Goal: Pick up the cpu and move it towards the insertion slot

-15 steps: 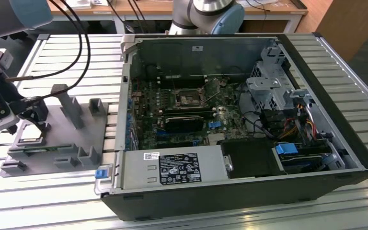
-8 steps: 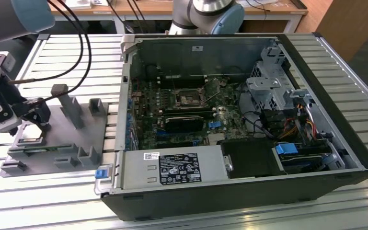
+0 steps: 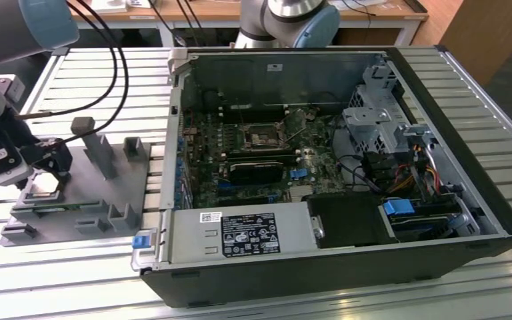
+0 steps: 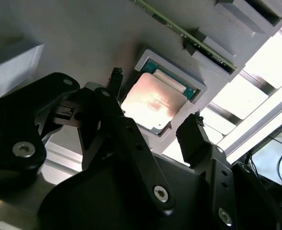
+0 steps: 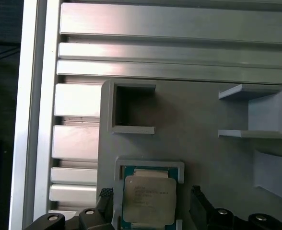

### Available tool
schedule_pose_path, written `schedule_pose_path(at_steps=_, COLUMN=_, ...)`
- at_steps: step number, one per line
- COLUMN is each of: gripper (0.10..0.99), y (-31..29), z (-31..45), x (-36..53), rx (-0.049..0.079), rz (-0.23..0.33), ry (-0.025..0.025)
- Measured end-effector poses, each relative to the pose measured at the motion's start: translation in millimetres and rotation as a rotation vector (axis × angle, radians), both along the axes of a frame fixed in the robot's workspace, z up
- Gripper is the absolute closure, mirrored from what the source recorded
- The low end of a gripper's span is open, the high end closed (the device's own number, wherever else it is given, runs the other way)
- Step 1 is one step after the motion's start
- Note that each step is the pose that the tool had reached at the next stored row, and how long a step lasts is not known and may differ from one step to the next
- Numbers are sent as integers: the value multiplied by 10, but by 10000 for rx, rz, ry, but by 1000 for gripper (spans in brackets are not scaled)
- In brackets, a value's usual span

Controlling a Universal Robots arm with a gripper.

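"Where's the chip point(image 4: 153, 103) just now?"

"Lying flat in its pocket point(image 5: 149, 164) on the grey holder point(image 3: 78, 200), at the exterior view's left of the table point(image 3: 87, 73). The end effector point(image 4: 155, 97) hangs right over it, spread wide and gripping nothing, with one finger on each side."

"Is it touching the chip?"

"Not that I can see. In both wrist views there's a gap between the fingertips point(image 5: 106, 194) and the chip's edges."

"So what worries you?"

"That raised rim around the pocket. If the fingers come down a little off line, I'd guess a tip lands on the plastic instead of beside the chip, and the squeeze grabs the holder. Or it pinches skewed and catches a corner. Then the chip tilts and either jams in the pocket or slips out on the lift."

"And further along?"

"The socket point(image 3: 263, 137) is well apart from here, deep inside the open computer case point(image 3: 327, 267), with cables and metal brackets close by. A chip held crooked wouldn't arrive square to it. The holder's upright posts point(image 3: 87, 143) also stand near the arm, so a careless sideways pull could clip one."
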State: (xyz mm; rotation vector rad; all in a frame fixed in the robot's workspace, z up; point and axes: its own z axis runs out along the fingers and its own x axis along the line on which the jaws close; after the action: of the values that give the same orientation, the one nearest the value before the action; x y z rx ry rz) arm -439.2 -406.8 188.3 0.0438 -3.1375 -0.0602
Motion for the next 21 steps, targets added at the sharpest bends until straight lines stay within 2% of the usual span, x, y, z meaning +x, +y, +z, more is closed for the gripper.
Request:
schedule_pose_path(at_steps=9, gripper=353, y=0, z=-52, x=-5, rx=-2, rz=0, ry=3)
schedule_pose_path(at_steps=11, gripper=369, y=0, z=-52, x=-5, rx=-1, rz=0, ry=2)
schedule_pose_path(at_steps=12, gripper=439, y=0, z=-54, x=-5, rx=-1, rz=0, ry=1)
schedule_pose_path(at_steps=21, gripper=439, y=0, z=-55, x=-26, rx=-1, rz=-11, ry=-1)
